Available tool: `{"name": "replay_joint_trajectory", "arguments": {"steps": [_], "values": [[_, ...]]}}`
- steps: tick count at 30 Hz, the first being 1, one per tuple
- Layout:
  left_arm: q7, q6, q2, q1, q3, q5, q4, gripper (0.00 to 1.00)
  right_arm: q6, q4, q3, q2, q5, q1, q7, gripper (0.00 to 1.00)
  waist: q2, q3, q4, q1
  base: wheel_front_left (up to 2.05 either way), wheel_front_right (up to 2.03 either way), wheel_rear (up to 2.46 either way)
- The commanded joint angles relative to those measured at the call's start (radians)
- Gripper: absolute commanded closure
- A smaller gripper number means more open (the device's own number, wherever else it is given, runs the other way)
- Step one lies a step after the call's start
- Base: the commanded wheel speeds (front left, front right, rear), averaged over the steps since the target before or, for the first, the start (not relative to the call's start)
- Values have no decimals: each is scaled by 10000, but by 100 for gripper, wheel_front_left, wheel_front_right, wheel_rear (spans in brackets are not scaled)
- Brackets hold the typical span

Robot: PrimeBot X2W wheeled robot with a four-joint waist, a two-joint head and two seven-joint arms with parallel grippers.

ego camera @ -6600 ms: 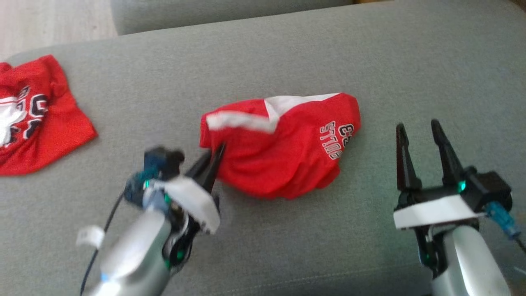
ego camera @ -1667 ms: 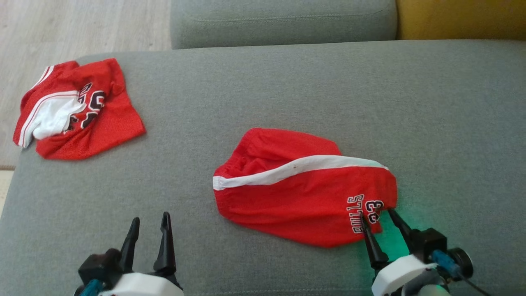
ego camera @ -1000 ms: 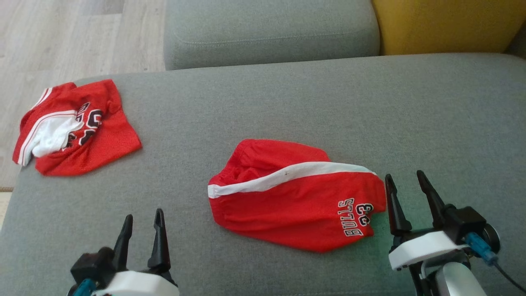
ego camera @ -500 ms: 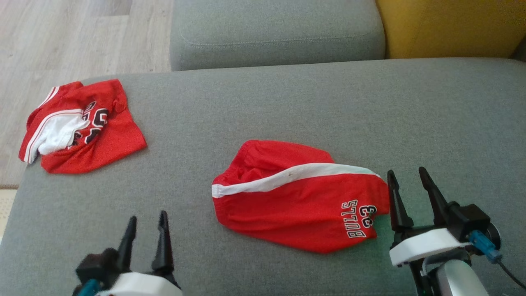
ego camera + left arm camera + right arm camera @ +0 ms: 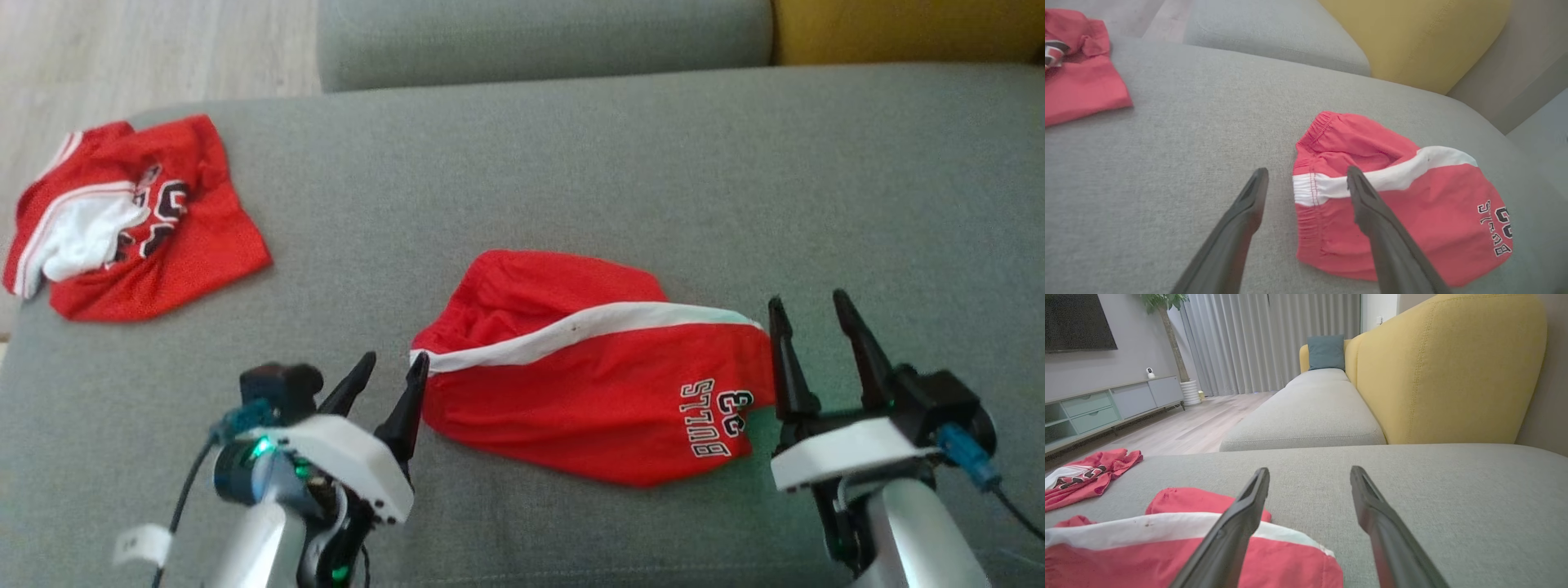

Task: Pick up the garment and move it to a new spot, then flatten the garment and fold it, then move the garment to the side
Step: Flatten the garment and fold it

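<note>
Centrally on the grey sofa seat [image 5: 571, 163] lies the red garment [image 5: 588, 367], a white stripe across it and "BULLS 33" near its right end. Well to its left sits a crumpled red jersey [image 5: 131, 216]; beyond it stands a yellow backrest [image 5: 898, 28]. The left end effector [image 5: 397, 357], fingers spread, has come up to the garment's left edge from farther off. The right end effector [image 5: 807, 297], also spread, stands just beside its right edge. Two red items, two end effectors.
</note>
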Motion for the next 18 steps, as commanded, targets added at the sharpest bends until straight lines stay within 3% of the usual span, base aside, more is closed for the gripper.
{"name": "replay_joint_trajectory", "arguments": {"steps": [1,8,16,18], "values": [[169,-62,85,-497,315,-175,-166,0,75,-373,239,-39,-73,-513,-110,0,0,247,-95,0,0,0,0],[850,-222,89,-1024,481,-893,243,0,75,-422,132,-39,-194,-730,-110,0,0,713,-358,0,0,0,0],[858,-390,148,-1172,372,-1189,293,0,75,-491,16,-39,-285,-752,-111,0,0,849,-486,0,0,0,0],[879,-414,154,-1206,327,-1238,306,10,75,-491,29,-39,-290,-763,-111,0,0,864,-526,0,0,0,0]]}}
